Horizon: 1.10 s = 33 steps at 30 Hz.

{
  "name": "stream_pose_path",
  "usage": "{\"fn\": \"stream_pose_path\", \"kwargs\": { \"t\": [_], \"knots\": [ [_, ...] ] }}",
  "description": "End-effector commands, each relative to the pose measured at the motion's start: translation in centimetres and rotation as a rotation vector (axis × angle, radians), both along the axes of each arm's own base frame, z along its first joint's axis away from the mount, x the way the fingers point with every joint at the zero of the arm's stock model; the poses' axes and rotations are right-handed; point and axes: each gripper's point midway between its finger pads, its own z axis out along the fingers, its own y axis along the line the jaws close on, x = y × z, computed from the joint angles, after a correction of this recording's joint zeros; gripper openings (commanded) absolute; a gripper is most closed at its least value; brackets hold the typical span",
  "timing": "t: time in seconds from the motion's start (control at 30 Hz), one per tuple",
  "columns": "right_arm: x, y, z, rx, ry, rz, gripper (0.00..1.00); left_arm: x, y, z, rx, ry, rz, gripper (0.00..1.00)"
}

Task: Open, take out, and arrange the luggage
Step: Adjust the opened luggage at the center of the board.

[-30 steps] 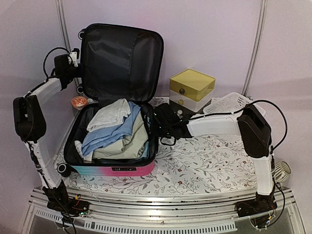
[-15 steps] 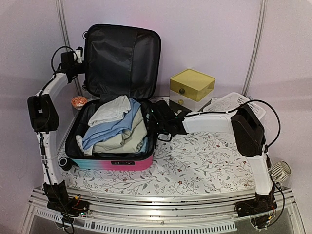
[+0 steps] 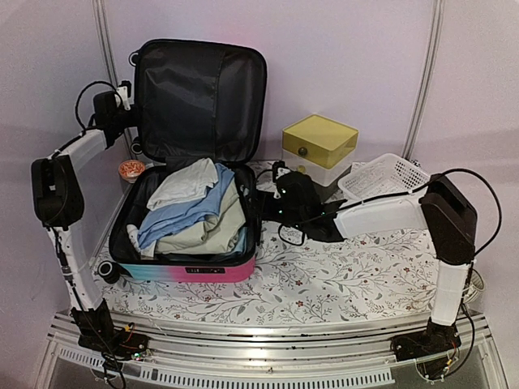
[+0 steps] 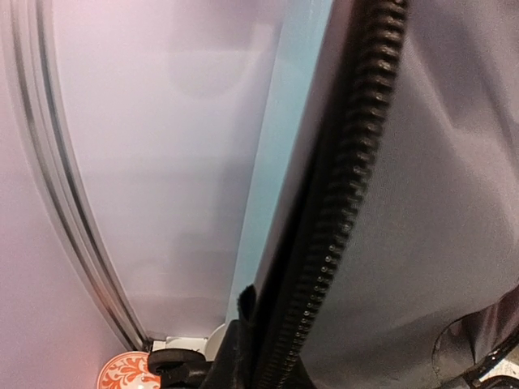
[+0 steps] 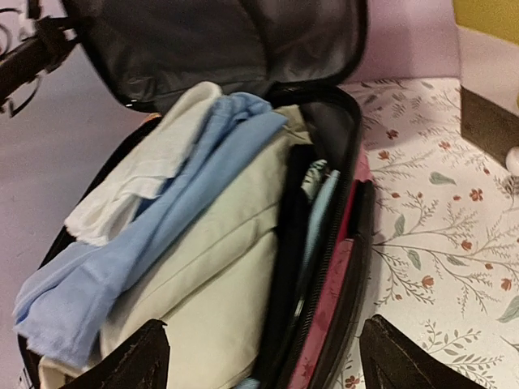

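Beside the luggage point(image 3: 199, 101), right tool point(image 5: 263, 336) gapes wide, empty; left tool point(image 3: 122, 103) pinches its lid edge.

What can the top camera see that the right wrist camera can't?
Only the top camera shows the white basket and both whole arms. Only the wrist camera shows the right claw's fingers up close, spread wide. Both show the open luggage with folded clothes inside, on the flowery tablecloth.

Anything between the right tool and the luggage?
Nothing. The right wrist view shows the open right tool facing the luggage rim with no object between.
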Motion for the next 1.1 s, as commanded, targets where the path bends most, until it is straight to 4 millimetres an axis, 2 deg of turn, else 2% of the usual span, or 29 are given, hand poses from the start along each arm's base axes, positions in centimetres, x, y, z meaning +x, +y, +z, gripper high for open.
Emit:
{"fn": "stream_pose_path", "kwargs": {
  "t": [0.0,0.03,0.07,0.23,0.33,0.4,0.53,0.67,0.73,0.9,1.07],
  "knots": [
    [-4.8,2.6,6.7,-0.054,-0.301,0.210,0.83,-4.7,-0.9,13.9,-0.045,-0.371,-0.049,0.00],
    [-6.1,3.3,7.3,-0.084,-0.346,0.265,0.82,-4.8,-0.8,13.9,-0.045,-0.370,-0.050,0.00],
    [-7.4,3.7,6.4,-0.131,-0.365,0.306,0.81,-4.9,-0.7,13.9,-0.045,-0.370,-0.049,0.00],
    [-14.8,7.5,5.2,-0.292,-0.535,0.603,0.78,-5.9,-0.2,14.2,-0.056,-0.381,-0.043,0.00],
    [-18.9,9.6,3.2,-0.351,-0.576,0.778,0.72,-6.7,0.0,14.4,-0.064,-0.389,-0.041,0.00],
    [-20.5,11.0,2.7,-0.357,-0.588,0.858,0.69,-7.1,0.3,14.2,-0.072,-0.388,-0.027,0.00],
    [-23.0,13.0,0.6,-0.387,-0.576,0.988,0.49,-9.1,1.6,13.8,-0.104,-0.416,0.042,0.00],
    [-23.6,14.9,-2.2,-0.463,-0.559,1.032,0.18,-10.1,2.1,12.7,-0.122,-0.415,0.054,0.00],
    [-23.5,15.6,-3.4,-0.481,-0.542,1.045,0.08,-10.0,2.2,12.2,-0.130,-0.408,0.047,0.00],
    [-21.8,17.7,-5.2,-0.503,-0.511,0.975,0.03,-9.8,2.6,11.6,-0.155,-0.417,0.040,0.00],
    [-17.5,18.9,-6.2,-0.567,-0.484,0.745,0.03,-8.9,2.4,11.6,-0.159,-0.406,0.017,0.00]
  ]
}}
